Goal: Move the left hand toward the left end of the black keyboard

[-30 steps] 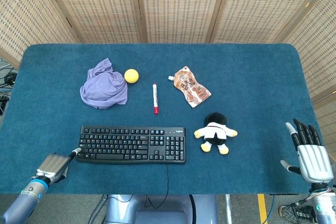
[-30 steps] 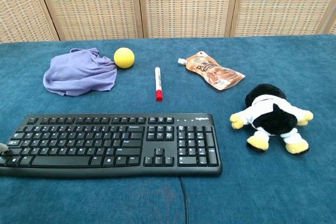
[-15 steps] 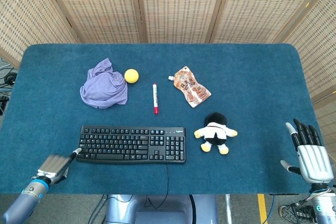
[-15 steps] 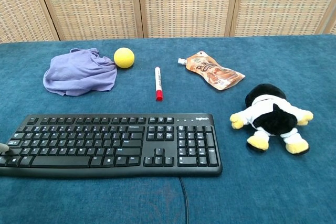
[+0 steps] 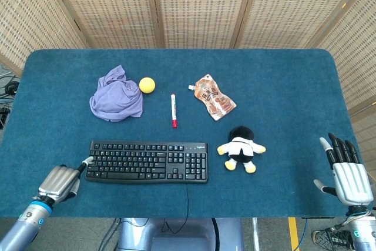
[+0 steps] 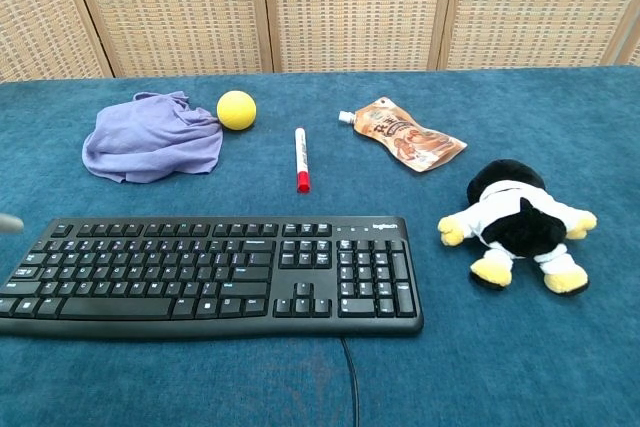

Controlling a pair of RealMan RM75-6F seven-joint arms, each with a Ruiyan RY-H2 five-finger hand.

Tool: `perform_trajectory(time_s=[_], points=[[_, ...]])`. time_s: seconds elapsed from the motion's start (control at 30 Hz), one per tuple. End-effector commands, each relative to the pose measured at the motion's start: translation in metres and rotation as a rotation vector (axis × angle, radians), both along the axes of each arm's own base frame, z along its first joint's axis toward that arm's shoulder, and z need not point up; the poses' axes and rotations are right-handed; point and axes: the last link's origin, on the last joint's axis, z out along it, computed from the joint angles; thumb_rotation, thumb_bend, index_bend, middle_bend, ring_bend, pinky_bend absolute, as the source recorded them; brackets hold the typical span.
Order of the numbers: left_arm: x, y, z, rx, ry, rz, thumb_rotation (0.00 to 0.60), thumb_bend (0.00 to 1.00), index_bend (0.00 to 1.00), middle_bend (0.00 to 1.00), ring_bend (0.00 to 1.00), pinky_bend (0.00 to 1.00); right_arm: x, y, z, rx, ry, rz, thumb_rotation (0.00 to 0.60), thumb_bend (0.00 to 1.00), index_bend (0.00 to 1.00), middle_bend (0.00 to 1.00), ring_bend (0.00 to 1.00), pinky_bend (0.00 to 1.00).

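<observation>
Left hand (image 5: 59,181) curled on nothing, one fingertip raised near the black keyboard (image 5: 147,161); chest view shows only that fingertip

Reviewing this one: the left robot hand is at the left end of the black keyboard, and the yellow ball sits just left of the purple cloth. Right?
Not quite. The head view shows the left robot hand at the keyboard's left end, as you say, but the yellow ball sits just right of the purple cloth, not left of it.
</observation>
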Motion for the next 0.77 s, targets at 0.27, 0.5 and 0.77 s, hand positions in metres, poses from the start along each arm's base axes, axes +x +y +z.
perform_trajectory(time_s=[0.27,0.5,0.77], points=[[-0.008,-0.021,0.022,0.402,-0.229,-0.189,0.600,0.10,0.00,0.00,0.00,0.00,0.000,0.000,-0.001,0.002,0.005,0.006,0.600,0.00,0.00,0.00,0.00,0.00],[-0.033,-0.019,0.022,0.564,-0.192,-0.267,0.600,0.02,0.00,0.00,0.00,0.00,0.002,-0.001,-0.003,0.000,0.009,0.019,0.600,0.00,0.00,0.00,0.00,0.00],[-0.045,-0.018,0.026,0.573,-0.189,-0.235,0.600,0.03,0.00,0.00,0.00,0.00,0.004,-0.001,-0.008,0.009,0.026,0.027,0.600,0.00,0.00,0.00,0.00,0.00]])
